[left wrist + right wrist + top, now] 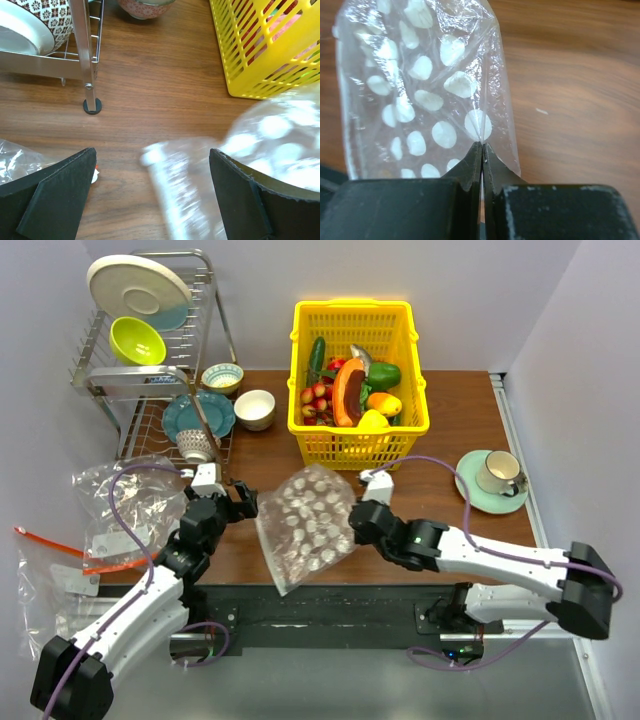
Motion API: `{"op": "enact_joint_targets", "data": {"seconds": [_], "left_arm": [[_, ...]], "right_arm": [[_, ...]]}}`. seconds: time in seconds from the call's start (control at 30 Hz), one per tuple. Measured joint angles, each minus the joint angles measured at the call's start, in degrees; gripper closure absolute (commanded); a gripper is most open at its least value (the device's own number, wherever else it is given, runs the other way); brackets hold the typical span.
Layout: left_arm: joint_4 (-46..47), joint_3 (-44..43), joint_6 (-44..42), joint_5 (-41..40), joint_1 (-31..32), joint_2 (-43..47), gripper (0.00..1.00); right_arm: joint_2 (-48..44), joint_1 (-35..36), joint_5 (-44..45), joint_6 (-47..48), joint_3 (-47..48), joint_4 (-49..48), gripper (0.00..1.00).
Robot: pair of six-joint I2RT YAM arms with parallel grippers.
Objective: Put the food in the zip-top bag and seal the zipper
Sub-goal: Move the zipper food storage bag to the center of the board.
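Note:
The zip-top bag, clear with whitish dots, hangs tilted over the brown table between both arms. My right gripper is shut on its right edge; in the right wrist view the jaws pinch a fold of the dotted bag. My left gripper is open at the bag's left edge. In the left wrist view the left gripper straddles a blurred whitish strip, probably the zipper, without touching it. The food is piled in the yellow basket behind the bag.
A metal dish rack with plates and bowls stands at the back left, its foot ahead of my left gripper. Two bowls sit beside it. A cup on a saucer is at right. Other clear bags with a red-orange strip lie left.

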State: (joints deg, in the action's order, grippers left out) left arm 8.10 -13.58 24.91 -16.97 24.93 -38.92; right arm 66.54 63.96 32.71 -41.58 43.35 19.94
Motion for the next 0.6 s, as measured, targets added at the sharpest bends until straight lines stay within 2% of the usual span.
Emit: {"op": "enact_joint_targets", "data": {"seconds": [0.03, 0.07, 0.1, 0.13, 0.17, 0.23, 0.33, 0.47, 0.6], "left_arm": [[0.0, 0.0, 0.0, 0.0, 0.0, -0.2, 0.00], [0.0, 0.0, 0.0, 0.0, 0.0, -0.5, 0.00], [0.0, 0.0, 0.0, 0.0, 0.0, -0.5, 0.00], [0.0, 0.0, 0.0, 0.0, 0.0, -0.8, 0.00], [0.0, 0.0, 0.0, 0.0, 0.0, -0.9, 0.00], [-0.1, 0.0, 0.0, 0.0, 0.0, -1.0, 0.00], [-0.2, 0.0, 0.0, 0.0, 0.0, -0.2, 0.00], [-0.1, 0.0, 0.0, -0.2, 0.0, 1.9, 0.00], [-0.1, 0.0, 0.0, -0.3, 0.0, 2.4, 0.00]], "right_arm": [[-2.0, -0.5, 1.6, -1.1, -1.4, 2.3, 0.69], [-4.0, -1.3, 3.0, -2.3, -2.7, 4.7, 0.28], [-5.8, -2.2, 4.3, -3.4, -3.8, 7.1, 0.20], [-7.5, -3.0, 5.4, -4.3, -4.7, 9.3, 0.17], [-9.0, -3.8, 6.3, -4.3, -5.3, 11.1, 0.15], [-11.0, -4.5, 7.6, -4.2, -5.4, 14.1, 0.17], [-11.8, -4.4, 8.0, -2.5, -4.6, 16.0, 0.24], [-9.3, -4.0, 5.6, 1.0, -1.8, 16.4, 0.43], [-3.4, -2.4, 2.0, 3.4, 2.4, 14.8, 0.47]]}}
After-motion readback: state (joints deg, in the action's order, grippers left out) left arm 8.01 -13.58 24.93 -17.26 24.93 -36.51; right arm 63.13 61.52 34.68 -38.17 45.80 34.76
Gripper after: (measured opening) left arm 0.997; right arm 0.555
